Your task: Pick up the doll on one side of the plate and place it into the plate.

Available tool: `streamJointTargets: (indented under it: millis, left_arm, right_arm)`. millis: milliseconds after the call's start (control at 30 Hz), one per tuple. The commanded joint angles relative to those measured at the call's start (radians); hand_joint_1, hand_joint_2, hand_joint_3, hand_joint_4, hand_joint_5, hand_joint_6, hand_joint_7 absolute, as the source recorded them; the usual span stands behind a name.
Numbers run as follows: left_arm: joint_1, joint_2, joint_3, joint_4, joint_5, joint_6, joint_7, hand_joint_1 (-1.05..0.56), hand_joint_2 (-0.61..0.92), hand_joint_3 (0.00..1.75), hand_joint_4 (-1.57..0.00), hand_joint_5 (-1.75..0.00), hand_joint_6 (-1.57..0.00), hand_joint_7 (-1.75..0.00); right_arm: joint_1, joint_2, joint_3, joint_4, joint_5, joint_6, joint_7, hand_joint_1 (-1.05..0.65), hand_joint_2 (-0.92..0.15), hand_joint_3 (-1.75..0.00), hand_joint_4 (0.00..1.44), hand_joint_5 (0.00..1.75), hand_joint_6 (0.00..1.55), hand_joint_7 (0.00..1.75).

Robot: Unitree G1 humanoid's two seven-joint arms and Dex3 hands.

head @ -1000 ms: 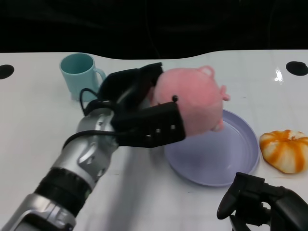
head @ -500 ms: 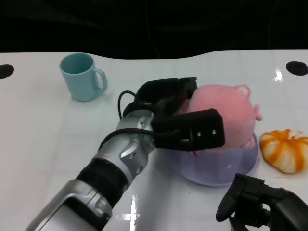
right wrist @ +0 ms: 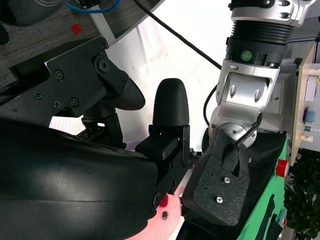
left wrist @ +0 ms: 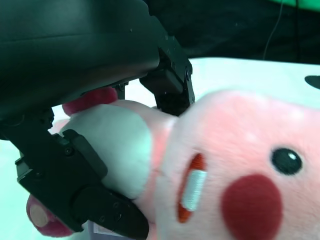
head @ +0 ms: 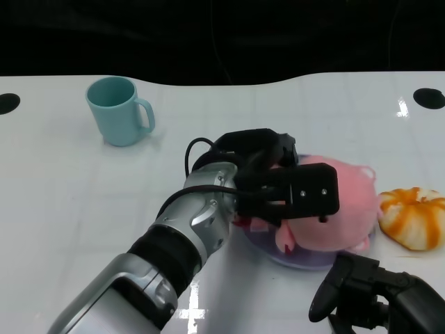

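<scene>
Plush filled most of the plate (head: 259, 241): the pink doll (head: 341, 209) lay on its side in the shallow lilac dish, soft and rounded, its fuzzy body covering nearly the whole dish so that only a thin curved strip of smooth rim showed at the near edge. The left hand (head: 288, 182) was wrapped around the doll, hard black fingers over its top and a flat, screw-studded black pad pressed against its near flank. In the left wrist view the doll (left wrist: 235, 165) showed a glossy black bead eye, a round red nose, a stitched red mouth and a pale belly panel, with the left hand's fingers (left wrist: 75, 190) clamped along that belly. The silver forearm, ribbed in black at the joint, ran down to the lower left of the head view.

The right hand (head: 361, 289) was held above the near right corner of the tabletop (head: 62, 202), apart from the plate; its blocky black fingers seemed loosely spread with nothing between them, though the head view cut most of it off.

A teal mug (head: 119, 110), smooth and cylindrical with a looped handle, stood upright well behind and to the left of the plate. A ridged orange-and-white pumpkin toy (head: 413, 217) sat just right of the plate. The tabletop was glossy white, catching small glints of light.
</scene>
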Motion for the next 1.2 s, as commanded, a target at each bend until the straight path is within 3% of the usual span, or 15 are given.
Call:
streamJointTargets:
  millis: [33,133,233,333,733,1033,1133,1167,1200]
  left_arm:
    - [-0.020,0.020,-0.008,-0.047,-0.006,-0.005,-0.068,-0.60,0.92,0.18,-0.31,-0.81,-0.49,-0.07]
    - [-0.006,0.036,-0.027,-0.091,0.001,-0.001,-0.113,-0.81,0.92,0.32,-0.07,-0.37,-0.23,-0.01]
    - [0.004,0.052,-0.048,-0.129,0.019,0.005,-0.127,-0.95,0.92,0.45,-0.01,-0.07,-0.05,-0.01]
    - [0.018,0.066,-0.059,-0.159,0.031,0.004,-0.116,-1.02,0.92,0.53,0.00,-0.01,-0.01,0.00]
    - [0.160,0.182,-0.069,-0.434,0.089,-0.002,-0.111,-0.99,0.92,0.56,0.00,0.00,-0.02,-0.01]
    - [0.360,0.285,0.020,-0.722,0.031,-0.043,-0.114,-0.87,0.92,0.48,-0.15,-0.11,-0.14,-0.07]
    - [0.425,0.301,0.071,-0.781,-0.020,-0.093,-0.088,-0.79,0.92,0.43,-0.22,-0.24,-0.23,-0.11]
    - [0.442,0.304,0.085,-0.793,-0.032,-0.108,-0.079,-0.77,0.92,0.42,-0.19,-0.49,-0.30,-0.11]
    - [0.457,0.307,0.096,-0.802,-0.040,-0.124,-0.070,-0.76,0.92,0.42,-0.18,-0.60,-0.33,-0.11]
  right_arm:
    - [0.003,-0.012,-0.007,-0.008,0.001,-0.001,-0.001,-0.06,-0.60,-1.17,0.62,1.73,0.56,1.48]
    - [0.004,-0.017,-0.009,-0.004,-0.004,-0.011,0.002,-0.07,-0.59,-1.17,0.63,1.72,0.57,1.47]
    - [0.004,-0.022,-0.011,-0.001,-0.008,-0.018,0.003,-0.08,-0.59,-1.17,0.64,1.71,0.58,1.47]
    - [0.004,-0.024,-0.013,0.002,-0.007,-0.024,0.004,-0.08,-0.59,-1.16,0.65,1.71,0.58,1.47]
    - [0.015,-0.025,-0.019,0.009,-0.007,-0.051,0.003,-0.05,-0.55,-1.23,0.66,1.71,0.59,1.47]
    - [0.030,-0.036,-0.024,0.003,-0.014,-0.056,0.008,-0.01,-0.54,-1.24,0.65,1.71,0.59,1.48]
    - [0.026,-0.034,-0.028,0.011,-0.005,-0.056,0.012,0.01,-0.56,-1.22,0.65,1.71,0.58,1.48]
    - [0.025,-0.034,-0.028,0.014,-0.005,-0.056,0.012,0.02,-0.56,-1.22,0.65,1.71,0.58,1.48]
    - [0.023,-0.034,-0.027,0.017,-0.006,-0.058,0.013,0.02,-0.57,-1.21,0.65,1.71,0.58,1.48]
